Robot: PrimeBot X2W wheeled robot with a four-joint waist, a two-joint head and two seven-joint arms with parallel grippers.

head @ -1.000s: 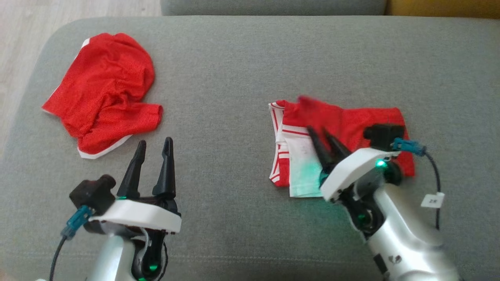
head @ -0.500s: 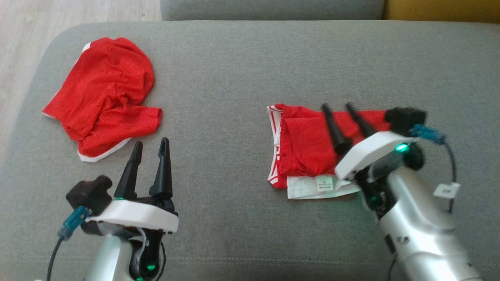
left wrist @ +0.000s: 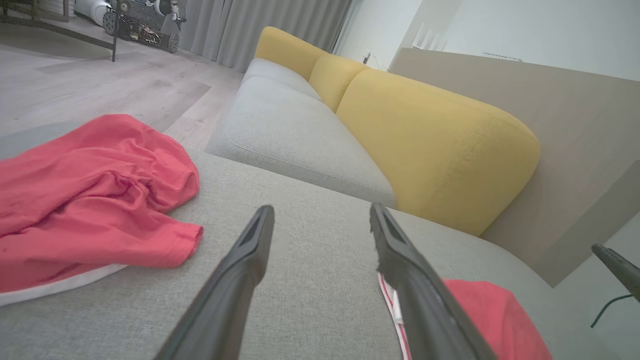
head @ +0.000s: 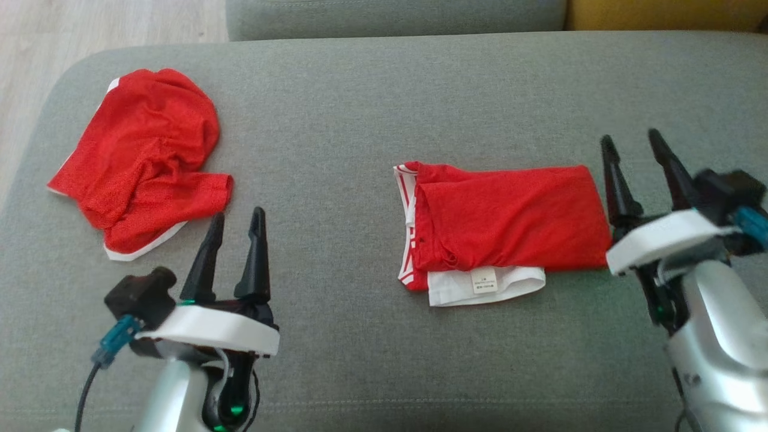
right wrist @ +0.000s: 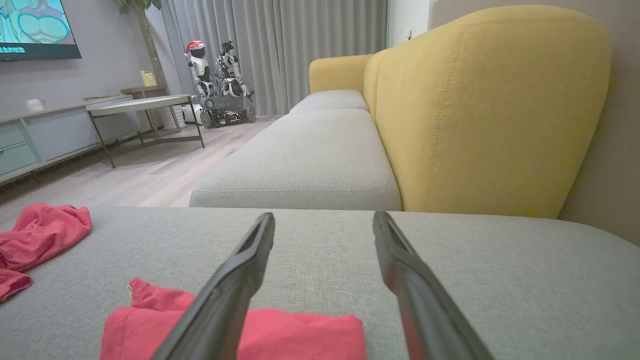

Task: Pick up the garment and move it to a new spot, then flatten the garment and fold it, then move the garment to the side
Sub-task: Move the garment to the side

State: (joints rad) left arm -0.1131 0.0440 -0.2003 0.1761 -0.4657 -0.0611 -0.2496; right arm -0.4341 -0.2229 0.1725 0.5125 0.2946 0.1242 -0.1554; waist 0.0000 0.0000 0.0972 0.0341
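Folded red garment with white trim and a white label [head: 510, 219]: lying flat as a neat rectangle on the broad grey fabric cushion [head: 360, 108], right of its middle and nearer its front edge than its back edge. Gripped by nothing. Just beside the garment's right end, the right gripper [head: 630, 135], long dark fingers spread wide and empty. Near the front-left part of the cushion, the left gripper [head: 237, 213], likewise spread wide and empty. Close to its fingertips but apart from them, a crumpled red garment with a white hem [head: 144, 156], heaped toward the rounded back-left corner (well apart from the folded one).

Bare grey weave across the middle, along the whole back edge, and along the front edge between the two arms. Beyond the back edge, a second grey seat cushion [right wrist: 310, 160] and a mustard-yellow padded backrest [right wrist: 490, 110]. Past the left edge, pale wood-plank floor [head: 36, 36]. Farther off, grey pleated curtains [right wrist: 300, 45], a low metal-legged table [right wrist: 145, 105], a wall screen [right wrist: 35, 25].
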